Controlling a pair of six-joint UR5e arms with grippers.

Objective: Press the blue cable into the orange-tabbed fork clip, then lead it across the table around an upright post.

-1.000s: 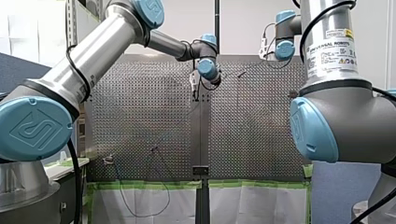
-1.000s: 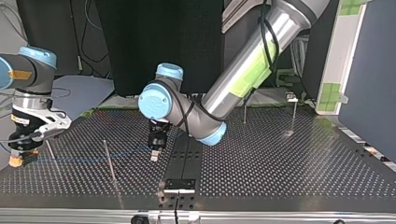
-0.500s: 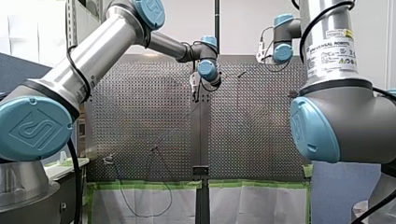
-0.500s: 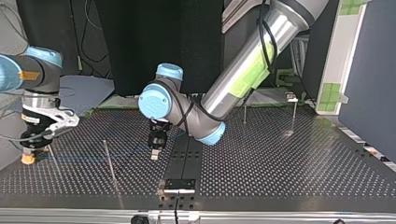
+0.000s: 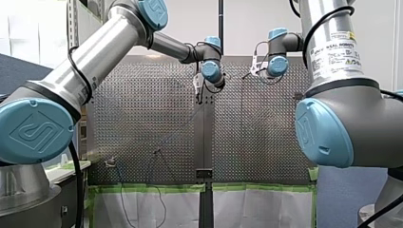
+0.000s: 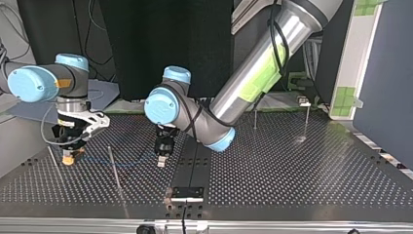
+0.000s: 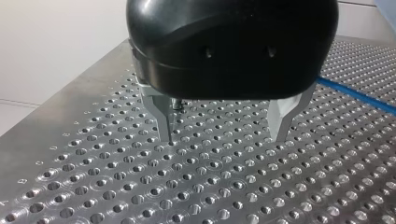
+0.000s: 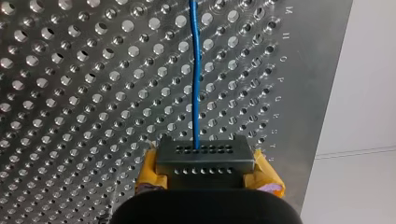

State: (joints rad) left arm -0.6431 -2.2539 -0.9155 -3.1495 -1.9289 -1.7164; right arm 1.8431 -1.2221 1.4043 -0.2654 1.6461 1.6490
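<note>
Right wrist view: my right claw (image 8: 205, 161) pinches a dark block attached to the thin blue cable (image 8: 194, 84), probably limp, trailing toward twelve o'clock; left claw (image 7: 223, 137) wide.

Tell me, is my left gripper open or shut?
Open. My left gripper shows two metal fingers standing apart above the perforated table, nothing between them; the blue cable lies beside it.
</note>
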